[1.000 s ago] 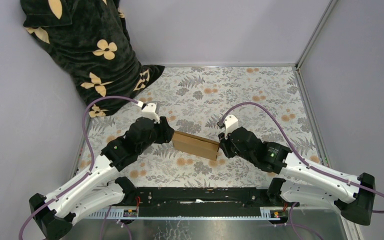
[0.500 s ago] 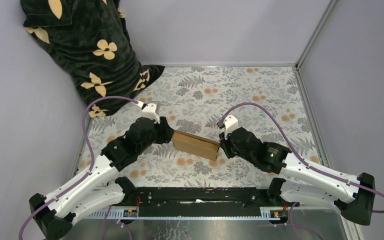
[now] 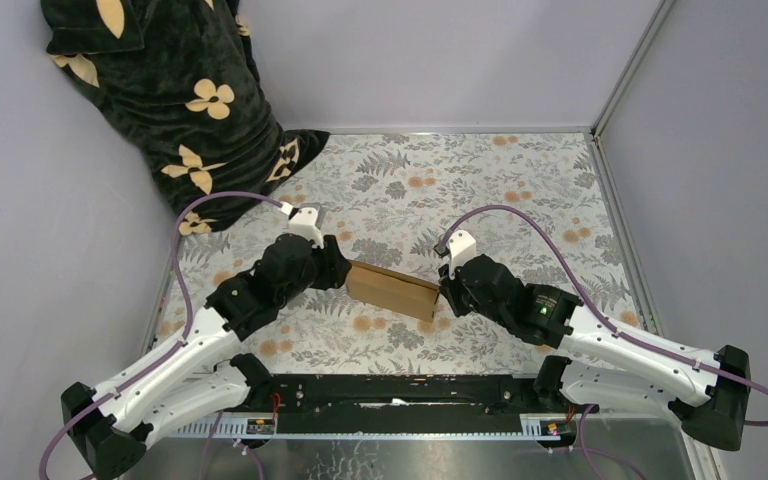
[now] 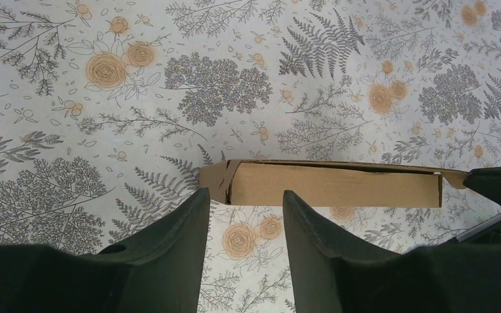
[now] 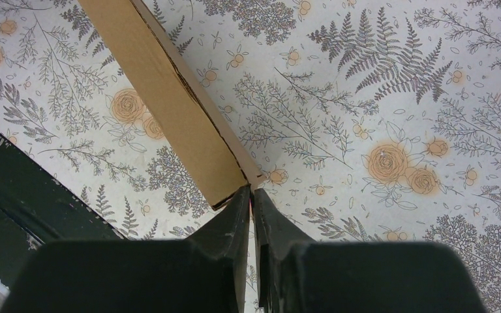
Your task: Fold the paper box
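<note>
Box: box point(image 3: 392, 288) folded up into a shallow closed brown carton, held up above mid-table point(image 3: 520, 200), long axis running left-right and slightly skewed, right end nearer the arm bases.
Box ends: left end just beside left gripper point(image 3: 338, 270), right end at right gripper point(image 3: 444, 290); box sits between the two.
Box detail, left wrist view: box point(image 4: 339, 186) seen side-on. End flap at its left corner is bent and not flush. A thin lid edge runs along the top and sticks out past the right end.
Left gripper: left gripper point(image 4: 242, 194) is open, with a clear gap between the fingers point(image 4: 189, 222). Box's left end is just beyond the fingertips, partly in line with the gap. Nothing is clamped. Can't tell if the left fingertip touches the bent flap.
Right gripper: right gripper point(image 5: 251, 190) is almost closed, only a thin slit between the fingers. Tips sit right at the box point(image 5: 169, 98) corner, where a thin flap edge meets the side wall. That edge is pinched in the slit.
Right gripper, left wrist view: shows as a dark shape at the box's far end.
Table cover: pale sheet with grey fern and orange flower print.
Other: dark cloth point(image 3: 170, 90) with tan flowers bunched in the far left corner, well apart from the box. Purple cables point(image 3: 520, 215) loop over both arms.
</note>
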Available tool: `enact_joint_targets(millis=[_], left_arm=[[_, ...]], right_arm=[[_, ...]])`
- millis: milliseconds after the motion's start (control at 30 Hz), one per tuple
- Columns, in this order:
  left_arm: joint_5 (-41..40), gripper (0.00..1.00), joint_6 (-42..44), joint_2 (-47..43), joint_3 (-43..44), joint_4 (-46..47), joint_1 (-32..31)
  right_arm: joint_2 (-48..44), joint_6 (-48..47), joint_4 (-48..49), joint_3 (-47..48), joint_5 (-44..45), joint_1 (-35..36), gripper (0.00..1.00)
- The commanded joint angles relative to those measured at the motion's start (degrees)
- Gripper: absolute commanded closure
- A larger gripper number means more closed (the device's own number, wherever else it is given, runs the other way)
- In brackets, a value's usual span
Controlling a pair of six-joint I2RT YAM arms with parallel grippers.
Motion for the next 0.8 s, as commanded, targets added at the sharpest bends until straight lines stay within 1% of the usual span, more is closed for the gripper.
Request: enact_joint_targets(millis=[0, 67, 167, 200, 233, 567, 767], left_arm=[[1.04, 0.48, 0.56, 0.36, 0.69, 0.77, 0.05], [-0.44, 0.50, 0.32, 1.20, 0.59, 0.28, 0.08], [-1.53, 0.65, 0.31, 2.26, 0.33, 0.92, 0.05], [-1.52, 0.68, 0.32, 2.44, 0.18, 1.30, 0.08], [-1.61, 0.69, 0.24, 2.46, 0.09, 1.73, 0.09], [-1.92, 0.70, 0.65, 2.94, -0.12, 3.35, 0.06], [-3.41, 0.69, 1.19, 4.75, -0.19, 4.49, -0.70]], right_arm=[[0.25, -0.72, 2.48, 0.22, 1.78, 0.49, 0.88], [0.25, -0.78, 2.47, 0.30, 1.66, 0.54, 0.88], [0.11, -0.77, 2.48, 0.31, 1.70, 0.50, 0.88], [0.08, -0.80, 2.50, 0.31, 1.57, 0.47, 0.88], [0.07, -0.70, 2.55, 0.18, 1.66, 0.48, 0.88], [0.07, -0.85, 2.64, 0.22, 1.16, 0.52, 0.89], [0.16, -0.85, 2.66, 0.30, 1.02, 0.52, 0.89]])
